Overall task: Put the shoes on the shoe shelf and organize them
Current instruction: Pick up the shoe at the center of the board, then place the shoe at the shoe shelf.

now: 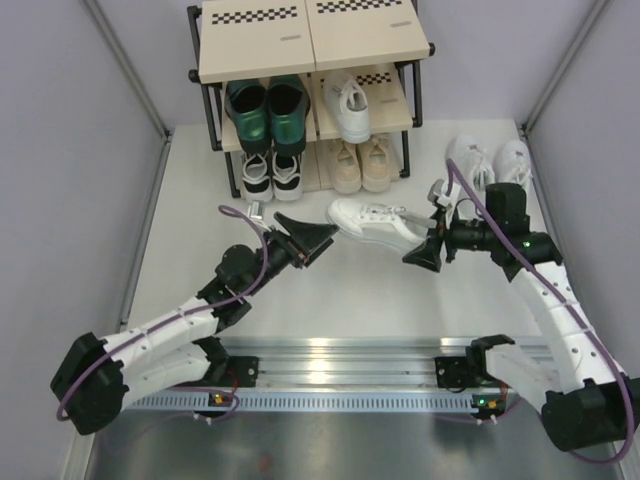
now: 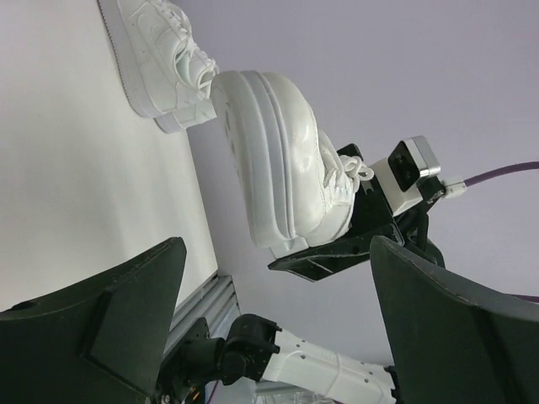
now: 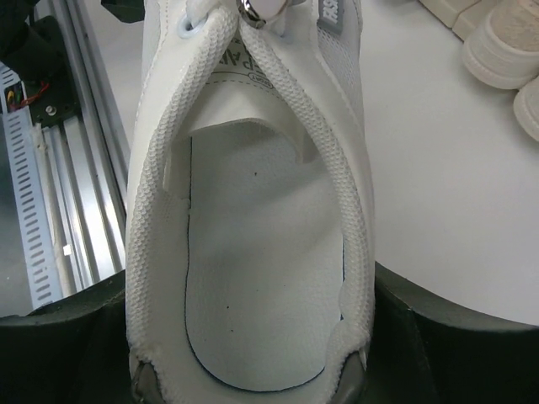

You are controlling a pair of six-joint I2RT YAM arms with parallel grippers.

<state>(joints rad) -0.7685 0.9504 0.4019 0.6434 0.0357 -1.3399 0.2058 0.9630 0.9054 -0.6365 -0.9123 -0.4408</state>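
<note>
Held item: white lace-up sneaker with ribbed white sole [image 1: 375, 222], lying crosswise in front of the shelf, raised off the white table [image 1: 300, 300], toe towards the left arm, heel towards the right.
Right gripper [image 1: 428, 243]: clamped on the held sneaker's heel, one dark finger on each side of the collar.
Left gripper [image 1: 318, 235]: released, black fingers spread wide just beside the sneaker's toe, nothing between them.
Shoe shelf: three-tier rack with black tube frame and beige boards with checkered strips [image 1: 310, 40], at the far edge of the table.
Middle tier, left: pair of glossy dark green heeled shoes [image 1: 265, 112].
Middle tier, right: single white sneaker [image 1: 348, 108], standing alone.
Lowest level, left: pair of black-and-white lace sneakers [image 1: 270, 175].
Lowest level, right: pair of beige lace sneakers [image 1: 360, 165]; the view does not show whether this level is a board or the table itself.
Off the shelf: second pair of white sneakers [image 1: 488, 160], side by side on the table, right of the rack.
</note>
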